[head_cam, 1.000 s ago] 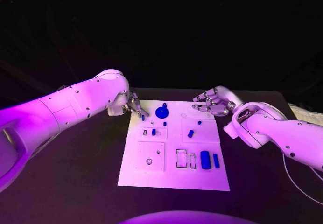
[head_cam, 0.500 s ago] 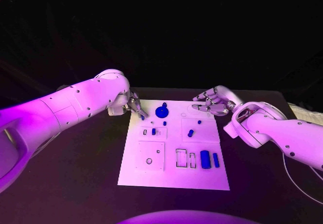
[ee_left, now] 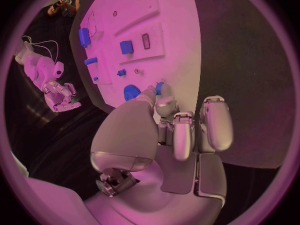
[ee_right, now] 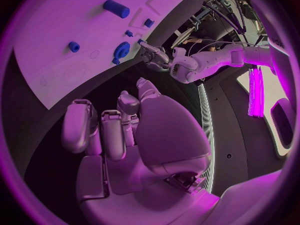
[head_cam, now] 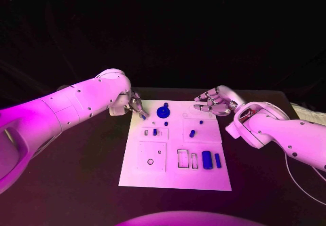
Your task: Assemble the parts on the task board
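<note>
Lying lengthwise on the black surface, the task board runs its long axis away from the robot; no lettering on it can be read. A round blue part sits near the board's far edge, and a blue block lies lengthwise near its close end. At the board's far left corner, the left hand pinches a small blue part at its fingertips; half a second ago that piece sat slightly higher. By the far right corner, the right hand hovers, fingers loosely spread, holding nothing, unchanged.
</note>
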